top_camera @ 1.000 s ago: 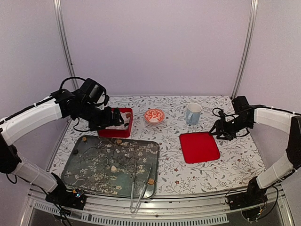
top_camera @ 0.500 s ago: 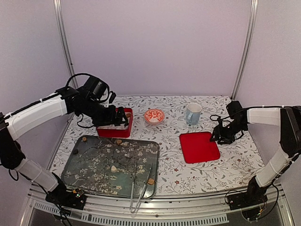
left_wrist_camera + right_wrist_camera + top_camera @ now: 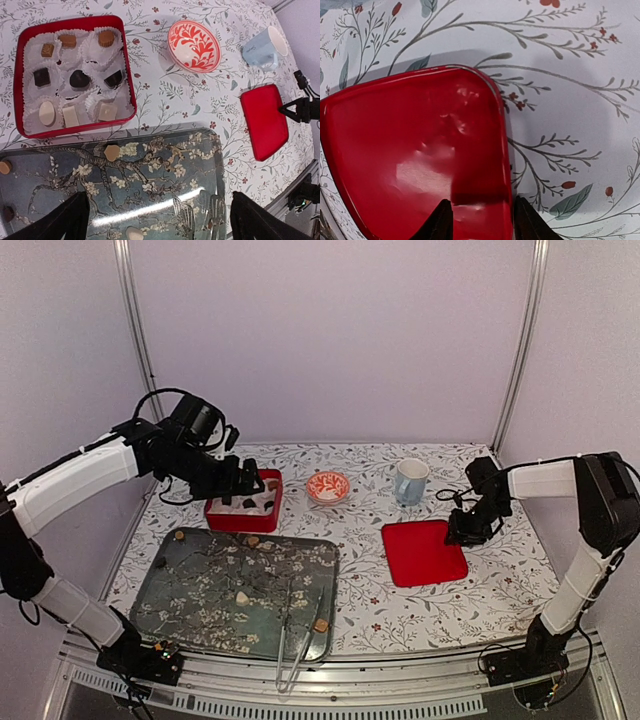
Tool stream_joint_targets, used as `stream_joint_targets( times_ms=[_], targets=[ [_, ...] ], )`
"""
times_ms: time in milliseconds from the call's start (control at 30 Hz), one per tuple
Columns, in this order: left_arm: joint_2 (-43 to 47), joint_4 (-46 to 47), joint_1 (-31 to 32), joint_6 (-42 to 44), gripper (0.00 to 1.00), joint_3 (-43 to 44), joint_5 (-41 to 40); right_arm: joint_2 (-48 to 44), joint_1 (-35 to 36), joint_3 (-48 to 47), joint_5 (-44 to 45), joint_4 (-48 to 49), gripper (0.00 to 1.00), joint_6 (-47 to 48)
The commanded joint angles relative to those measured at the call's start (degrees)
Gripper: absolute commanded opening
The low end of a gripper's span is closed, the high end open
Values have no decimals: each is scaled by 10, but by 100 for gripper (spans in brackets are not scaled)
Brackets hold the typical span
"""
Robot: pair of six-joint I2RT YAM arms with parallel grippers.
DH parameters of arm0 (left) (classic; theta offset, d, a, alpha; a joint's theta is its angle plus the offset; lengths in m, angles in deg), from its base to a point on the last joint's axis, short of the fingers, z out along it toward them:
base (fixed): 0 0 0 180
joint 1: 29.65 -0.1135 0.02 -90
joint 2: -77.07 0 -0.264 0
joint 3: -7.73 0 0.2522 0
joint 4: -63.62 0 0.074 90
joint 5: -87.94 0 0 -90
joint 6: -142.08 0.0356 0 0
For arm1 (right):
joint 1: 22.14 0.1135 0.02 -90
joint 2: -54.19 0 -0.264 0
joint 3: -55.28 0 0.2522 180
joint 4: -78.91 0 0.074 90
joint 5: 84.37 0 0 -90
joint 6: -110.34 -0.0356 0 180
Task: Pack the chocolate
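Observation:
The chocolate is split. Several dark, caramel and cream pieces sit in white paper cups in the red box (image 3: 126,75) (image 3: 240,524). Loose pieces lie on the blossom-patterned tray (image 3: 165,170) (image 3: 200,605), such as a caramel piece (image 3: 112,152) and a cream piece (image 3: 242,597). My left gripper (image 3: 160,227) (image 3: 248,486) hangs open and empty above the box's near edge. The red lid (image 3: 415,150) (image 3: 423,552) lies flat on the tablecloth. My right gripper (image 3: 482,220) (image 3: 462,530) straddles its right edge, one finger over the lid and one over the cloth, with nothing lifted.
A red-and-white patterned bowl (image 3: 328,486) (image 3: 194,45) and a pale blue mug (image 3: 410,480) (image 3: 265,47) stand at the back. Metal tongs (image 3: 295,650) lie on the tray's near right corner. Frame posts rise at both back corners.
The right gripper has moved down onto the lid's right edge, its jaws narrowing. The left gripper has drawn back from over the box, so the pieces inside show.

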Motion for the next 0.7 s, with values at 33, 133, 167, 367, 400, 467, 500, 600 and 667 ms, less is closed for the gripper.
stream_joint_targets(
  times_ms=[33,133,167,367,400,467,500,600,667],
  targets=[
    [-11,-9,-15,29,99,25,-10,43,47,-32,64,-14,34,7],
    [-13,-9,-22,36,99,24,-7,57,59,-30,84,-23,27,-2],
    [-14,-9,-25,38,99,25,-6,58,59,-26,86,-24,26,-6],
    [-20,-10,-35,46,99,28,-1,68,62,-1,99,-17,5,-11],
    [-21,-10,-36,48,99,27,0,70,65,0,103,-18,0,-10],
    [-22,-10,-37,50,99,25,2,73,70,1,112,-22,0,-7],
    [-24,-10,-38,51,99,26,3,72,73,0,117,-24,0,-6],
    [-25,-11,-41,57,99,29,5,64,82,-5,118,-34,0,-9],
    [-25,-10,-41,64,99,34,10,45,82,-12,94,-36,0,-13]
  ],
)
